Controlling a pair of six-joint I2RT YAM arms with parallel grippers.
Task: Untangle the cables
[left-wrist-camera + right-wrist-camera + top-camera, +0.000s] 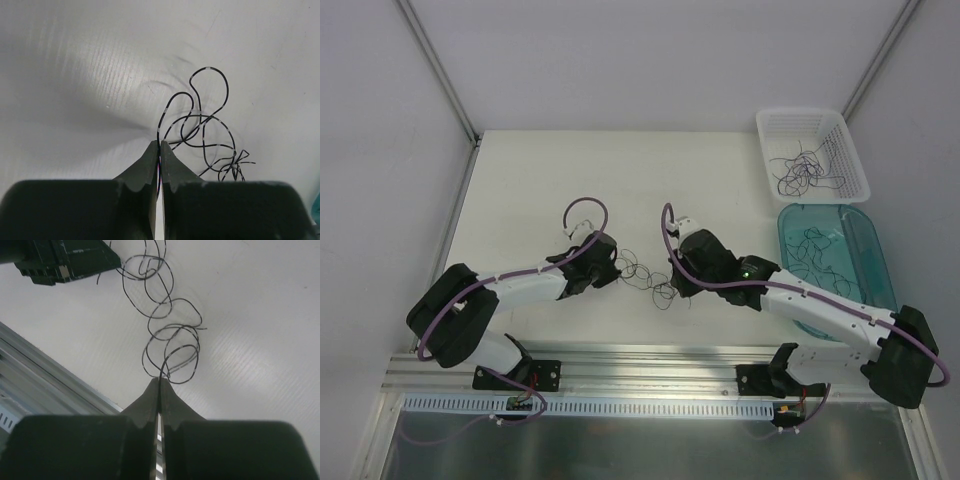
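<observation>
Both arms reach in low over the table (550, 180), elbows out and wrists turned toward each other near the middle. In the top view the left gripper (613, 272) points to 3 o'clock and the right gripper (676, 287) to 9. We have room here: the table stretches on toward 12 and out to 9, the basket (761, 130) and the tray (825, 207) crowd the 2-to-3 side, and the rail (650, 358) bounds us at 6. Both sets of jaws are pressed together, each pinching one end of the cables (645, 270), a chain of thin dark curls strung between the two tips. From the left wrist the loops fan toward 1 o'clock off the fingertips. From the right wrist they climb toward 12, up to the other gripper at 11. More curls lie in the basket and the tray.
</observation>
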